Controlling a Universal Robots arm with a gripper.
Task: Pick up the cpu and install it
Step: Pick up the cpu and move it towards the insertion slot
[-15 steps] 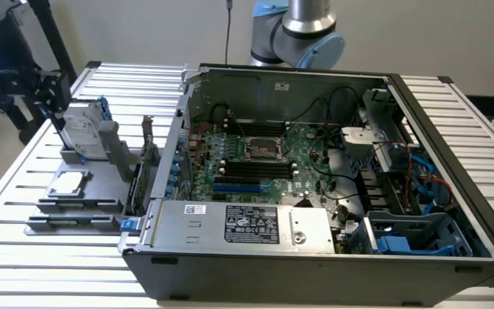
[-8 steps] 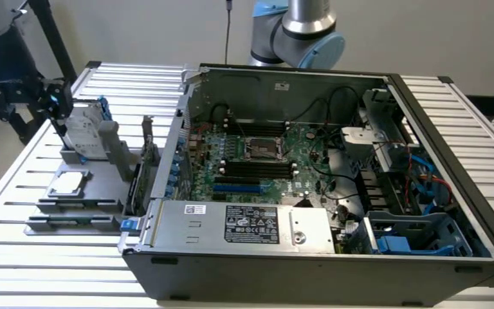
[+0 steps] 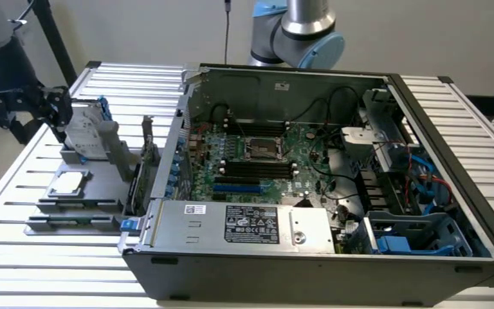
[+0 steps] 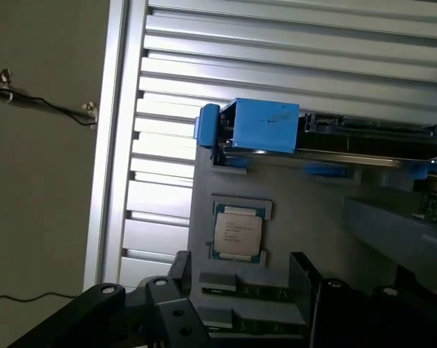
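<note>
The cpu point(image 3: 67, 183) point(image 4: 238, 235), a small square chip with a dull silver top, lies flat in a recess of the grey holder point(image 3: 92, 168) point(image 4: 290, 196) on the slatted table, at the exterior view's left. My gripper point(image 3: 56, 112) point(image 4: 240, 261) hangs above the holder, behind the cpu and apart from it. It is open, with its black fingers point(image 4: 180, 262) spread on either side of the chip in the wrist view and nothing between them. Inside the open computer case, the green board point(image 3: 303, 138) carries the bare cpu socket point(image 3: 260, 148).
An upright silver drive with blue brackets point(image 3: 88, 129) point(image 4: 265, 125) stands in the holder close by the gripper. A long memory stick point(image 3: 71, 222) lies in the holder's near slot. The case wall point(image 3: 157, 167) rises between holder and board. A power supply point(image 3: 238, 222) fills the case's front.
</note>
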